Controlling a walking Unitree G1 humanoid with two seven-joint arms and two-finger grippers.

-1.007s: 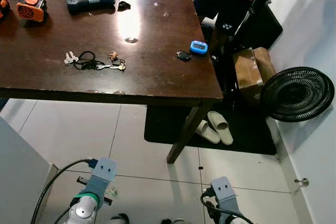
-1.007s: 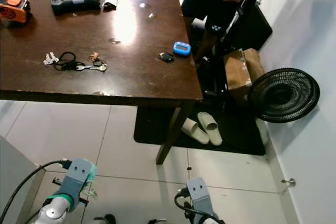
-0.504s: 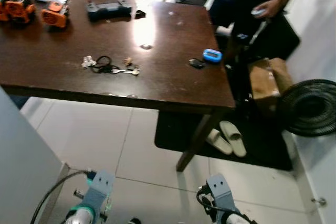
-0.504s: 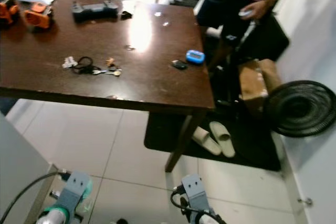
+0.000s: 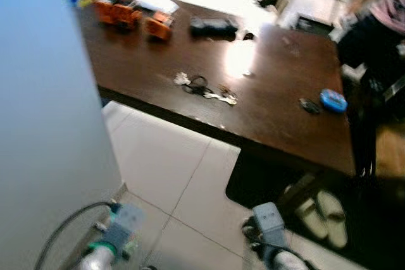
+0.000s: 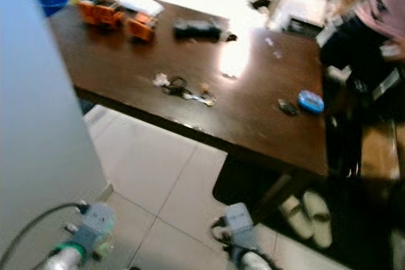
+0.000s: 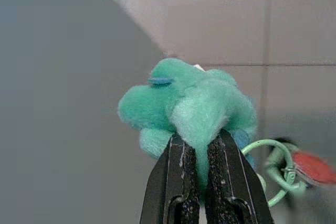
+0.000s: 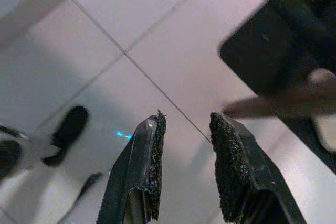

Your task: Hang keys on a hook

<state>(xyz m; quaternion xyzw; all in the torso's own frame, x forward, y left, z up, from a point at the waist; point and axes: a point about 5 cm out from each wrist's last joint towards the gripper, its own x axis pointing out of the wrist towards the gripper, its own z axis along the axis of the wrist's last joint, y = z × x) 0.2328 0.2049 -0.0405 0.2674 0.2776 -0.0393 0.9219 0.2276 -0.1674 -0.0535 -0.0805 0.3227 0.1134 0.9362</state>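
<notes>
**Plush keyring pinched in the left hand, low over the tiles**

Eye views, blurred: a dark bench [image 5: 272, 118] carries a loose bunch of keys [image 5: 204, 88]; both arms hang low above the floor [image 5: 171, 181].

Left wrist view: the left hand [image 7: 198, 153] is clamped tight on a green plush keyring [image 7: 184, 106], with what looks like a red tag [image 7: 313, 166] beside it.

Right wrist view: the right hand [image 8: 186, 129] gapes empty over pale tiles.

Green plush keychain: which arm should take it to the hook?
Left. The left gripper already has its fingers shut on the green plush keychain, with its ring hanging beside them. The right gripper hangs open over floor tiles, holding nothing.
</notes>
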